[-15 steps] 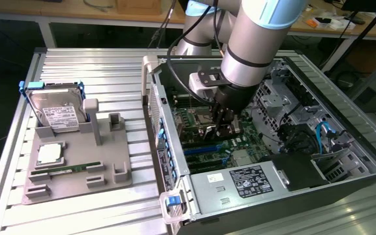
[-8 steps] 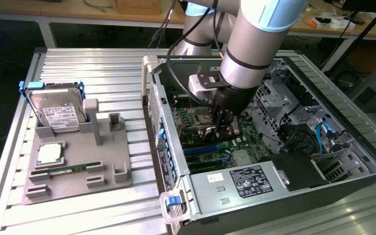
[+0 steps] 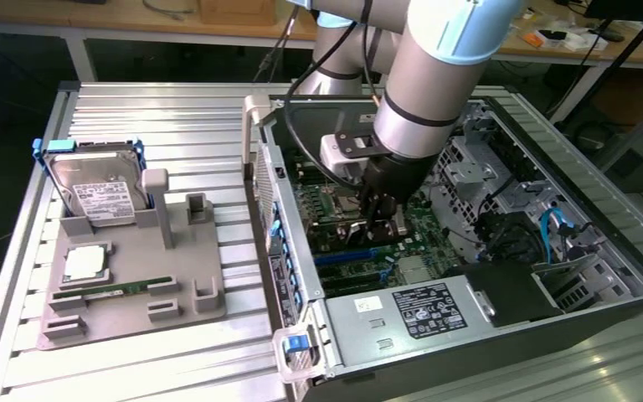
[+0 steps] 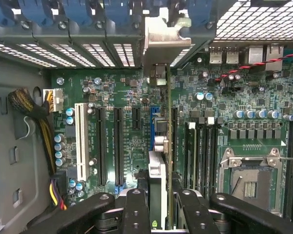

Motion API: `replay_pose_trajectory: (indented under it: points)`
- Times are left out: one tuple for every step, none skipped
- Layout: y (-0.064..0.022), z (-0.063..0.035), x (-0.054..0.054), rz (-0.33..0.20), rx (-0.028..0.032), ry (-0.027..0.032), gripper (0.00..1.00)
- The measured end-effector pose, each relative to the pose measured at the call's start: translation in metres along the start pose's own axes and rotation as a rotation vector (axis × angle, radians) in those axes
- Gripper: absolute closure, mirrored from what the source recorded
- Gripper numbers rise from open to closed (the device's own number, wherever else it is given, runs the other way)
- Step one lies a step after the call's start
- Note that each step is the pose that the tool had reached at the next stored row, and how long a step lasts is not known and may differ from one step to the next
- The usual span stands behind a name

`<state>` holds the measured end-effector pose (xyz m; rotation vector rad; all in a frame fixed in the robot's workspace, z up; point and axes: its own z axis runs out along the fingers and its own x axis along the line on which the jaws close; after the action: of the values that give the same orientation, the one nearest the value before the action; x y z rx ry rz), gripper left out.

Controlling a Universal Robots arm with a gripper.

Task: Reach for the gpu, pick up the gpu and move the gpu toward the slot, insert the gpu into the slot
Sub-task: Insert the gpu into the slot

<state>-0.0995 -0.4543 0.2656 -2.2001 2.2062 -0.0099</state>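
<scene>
**A:** Where is the gpu [image 4: 157,168] at this moment?

**B:** Inside the open computer case [image 3: 589,276], a little right of centre in the exterior view. The gripper [image 3: 375,219] is clenched on it. In the wrist view the card stands on edge between the 2 fingers [image 4: 136,209] and runs away to its silvery bracket [image 4: 162,39] at the case's rear wall.

**A:** Is it seated in the slot?

**B:** I cannot tell. It stands over the motherboard [image 4: 112,87], just beside the blue slot [image 4: 154,122]. The card itself hides whether its lower edge has entered anything.

**A:** How would you expect it to handle?

**B:** Light and stiff, I'd judge, as a thin board that won't sag. It is fragile, though. Small parts stand proud of 1 face, and the contact edge should stay untouched. Its flat faces could slip between smooth pads, and so thin a card would twist if held off-centre.

**A:** So where should it be gripped?

**B:** Across the 2 flat faces near the upper edge, roughly mid-length, which is about where the fingers sit. That keeps it upright and lets any push run straight down. The bracket end looks sturdier, but a hold there alone would let the far end tip.
</scene>
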Motion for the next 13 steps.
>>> replay_pose_trajectory:
  points:
    - [0.0002,0.0007,0.0,0.0,-0.0001,0.0002,0.73]
    - [0.0005,0.0015,0.0,0.0,0.0,0.0003,0.73]
    - [0.0007,0.0023,0.001,0.0,0.0,0.0004,0.73]
    - [0.0011,0.0029,0.001,0.0,0.0,0.0005,0.73]
    - [0.0015,0.0037,0.001,0.0,0.0,0.0005,0.73]
    - [0.0027,0.0053,0.001,0.0,0.0,0.0005,0.73]
    - [0.0033,0.0061,0.001,0.0,0.0,0.0006,0.73]
    - [0.004,0.0069,0.001,0.0,0.0,0.0005,0.73]
    - [0.0047,0.008,0.001,0.0,0.0,0.0005,0.73]
    - [0.0052,0.0087,0.001,0.0,0.0,0.0006,0.73]
    - [0.0058,0.0096,0.001,0.0,-0.0001,0.0006,0.73]
    - [0.0063,0.0104,0.001,0.0,0.0,0.0005,0.73]
    - [0.0074,0.0118,0.001,0.0,-0.0003,0.0011,0.73]
